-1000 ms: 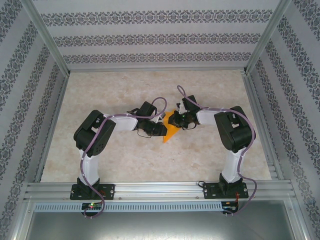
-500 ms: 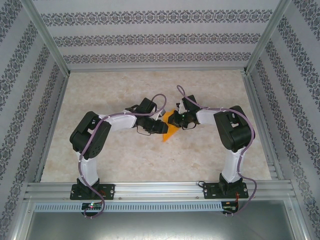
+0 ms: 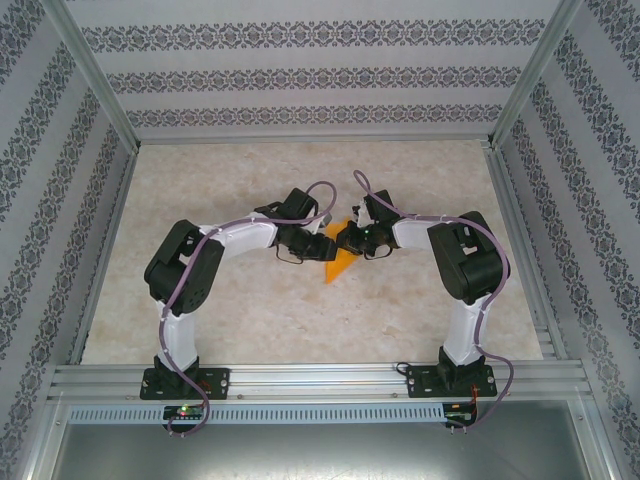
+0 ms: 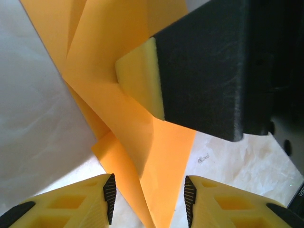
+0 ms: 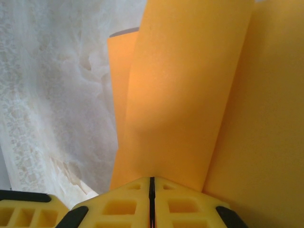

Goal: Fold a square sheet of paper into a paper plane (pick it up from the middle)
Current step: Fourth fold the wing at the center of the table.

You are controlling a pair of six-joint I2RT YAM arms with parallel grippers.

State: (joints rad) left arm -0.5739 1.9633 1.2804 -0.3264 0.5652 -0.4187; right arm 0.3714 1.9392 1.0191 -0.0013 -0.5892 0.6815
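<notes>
Left gripper (image 3: 320,246) stands part-open near the middle of the table (image 3: 230,330), jaws apart. In its wrist view a narrow folded strip of orange paper runs down into the gap between its fingertips (image 4: 103,197), and neither fingertip appears to be pressing on it. Immediately to the right lies the paper plane (image 3: 338,266), a half-made orange wedge with layered creases. Its broad end sits up between the two wrists and its point aims toward the near edge of the table, slightly leftward, so its long axis runs roughly across the line joining the two grippers. Whether the point rests on the table or hangs just above it cannot be told from overhead. Right of that, the right gripper (image 5: 151,184) is closed, its pads meeting along one seam. The left wrist view shows one of its pads flat against the upper fold, so it appears to be pinching the paper and holding it down at the table. Both arms are at the sheet, but the left is the free one. Since the wedge already sits inside its open jaws, the coming move likely turns on closing across that strip squarely to the crease rather than along it.
</notes>
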